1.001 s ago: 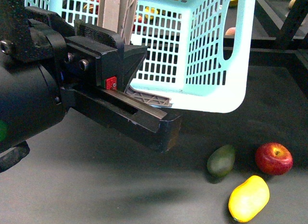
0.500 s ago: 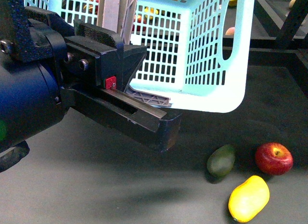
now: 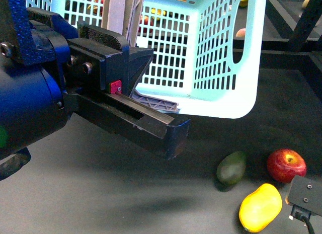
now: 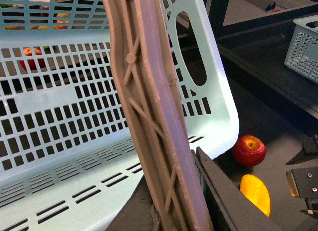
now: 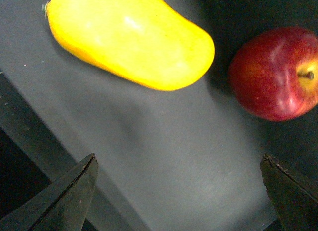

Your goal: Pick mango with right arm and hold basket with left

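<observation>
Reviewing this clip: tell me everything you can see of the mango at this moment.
The mango is a smooth, bright yellow, oblong fruit with glossy skin and one narrower end. It lies whole on its side on the dark grey table, nearer the robot than the red apple and the dark green fruit, with a gap to each. Nothing grips it: the right gripper hangs open close by, its fingers not around the fruit.

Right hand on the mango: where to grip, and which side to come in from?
Probably best to take the mango across its narrow middle, from above. It lies flat and oblong, so its short axis suits the open right hand. The apple sits near one end; the long flanks look free.
</observation>
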Controlling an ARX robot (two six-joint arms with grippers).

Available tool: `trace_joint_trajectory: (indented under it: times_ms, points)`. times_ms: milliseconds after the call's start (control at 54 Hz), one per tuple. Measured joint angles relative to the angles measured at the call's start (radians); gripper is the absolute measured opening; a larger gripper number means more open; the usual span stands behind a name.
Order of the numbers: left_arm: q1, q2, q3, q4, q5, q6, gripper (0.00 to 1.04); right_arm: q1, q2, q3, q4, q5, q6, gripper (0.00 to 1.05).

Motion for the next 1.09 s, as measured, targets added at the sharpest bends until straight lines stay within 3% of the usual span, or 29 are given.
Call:
trace_joint_trajectory:
  times_ms: [389,1094]
  points:
    - [0.000,0.000,0.000,0.000,0.000,0.000,0.15,0.097,0.180,0.174,-0.021,-0.015,0.003,0.97]
    - [0.000,0.000,0.000,0.000,0.000,0.000,0.15,0.204,0.333,0.311,0.002,-0.046,0.171,0.97]
